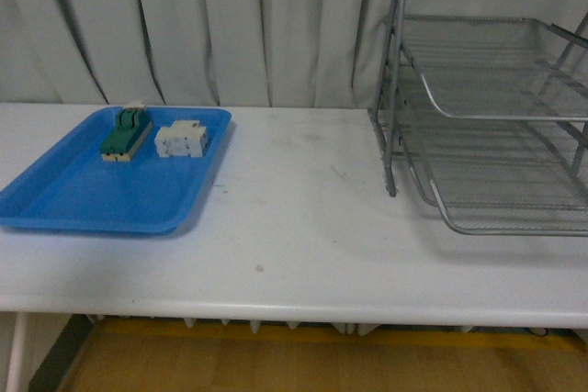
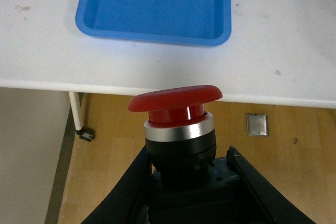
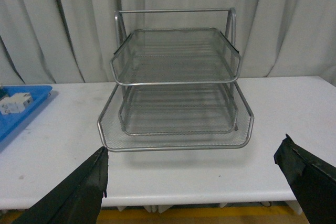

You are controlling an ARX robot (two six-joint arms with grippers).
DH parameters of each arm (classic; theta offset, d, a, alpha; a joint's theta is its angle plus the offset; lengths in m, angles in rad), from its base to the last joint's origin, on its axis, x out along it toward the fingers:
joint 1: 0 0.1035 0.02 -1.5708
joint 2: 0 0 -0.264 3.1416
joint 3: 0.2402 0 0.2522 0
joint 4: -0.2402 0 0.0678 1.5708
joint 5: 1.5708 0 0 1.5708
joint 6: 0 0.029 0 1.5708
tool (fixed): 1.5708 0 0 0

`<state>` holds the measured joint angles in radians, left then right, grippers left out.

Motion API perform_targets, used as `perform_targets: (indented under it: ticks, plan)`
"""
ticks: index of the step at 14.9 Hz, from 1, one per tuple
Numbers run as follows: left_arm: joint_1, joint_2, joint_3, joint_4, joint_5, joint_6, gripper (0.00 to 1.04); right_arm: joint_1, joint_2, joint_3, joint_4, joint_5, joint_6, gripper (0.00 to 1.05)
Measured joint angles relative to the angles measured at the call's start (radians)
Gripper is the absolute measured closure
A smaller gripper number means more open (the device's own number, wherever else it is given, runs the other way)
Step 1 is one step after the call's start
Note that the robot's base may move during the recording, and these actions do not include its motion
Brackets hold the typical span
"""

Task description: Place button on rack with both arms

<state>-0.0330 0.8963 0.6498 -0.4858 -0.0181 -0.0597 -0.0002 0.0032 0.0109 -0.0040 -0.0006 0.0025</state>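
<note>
In the left wrist view my left gripper (image 2: 189,169) is shut on the button (image 2: 177,114): red mushroom cap, silver ring, dark body between the black fingers. It hangs over the wooden floor, just off the table's front edge. The silver wire-mesh rack (image 1: 487,107) stands at the right of the table in the front view and faces the right wrist camera (image 3: 176,85). My right gripper (image 3: 194,174) is open and empty, its fingers spread wide before the table edge in front of the rack. Neither arm shows in the front view.
A flat blue tray (image 1: 64,195) lies at the table's left, also in the left wrist view (image 2: 157,3). It holds a green-and-cream block (image 1: 126,132) and a white terminal block (image 1: 181,140). The white table (image 1: 294,227) runs between tray and rack. Grey curtains hang behind.
</note>
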Motion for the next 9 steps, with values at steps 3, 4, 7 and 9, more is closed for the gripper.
perform_targets:
  ticks: [3, 4, 7, 9]
  plan:
    - [-0.001, 0.000, 0.000, 0.000, 0.001, -0.005, 0.69, 0.000, 0.000, 0.000, 0.000, 0.000, 0.000, 0.06]
    - [-0.001, 0.000, 0.000, 0.000, 0.003, -0.005, 0.69, 0.000, 0.000, 0.000, 0.000, 0.000, 0.000, 0.06]
    - [-0.003, -0.001, 0.000, -0.002, 0.003, -0.006, 0.69, 0.000, 0.000, 0.000, 0.000, 0.000, 0.000, 0.06]
    - [-0.003, -0.004, 0.000, 0.000, 0.003, -0.007, 0.69, 0.000, 0.000, 0.000, 0.000, 0.000, 0.000, 0.06]
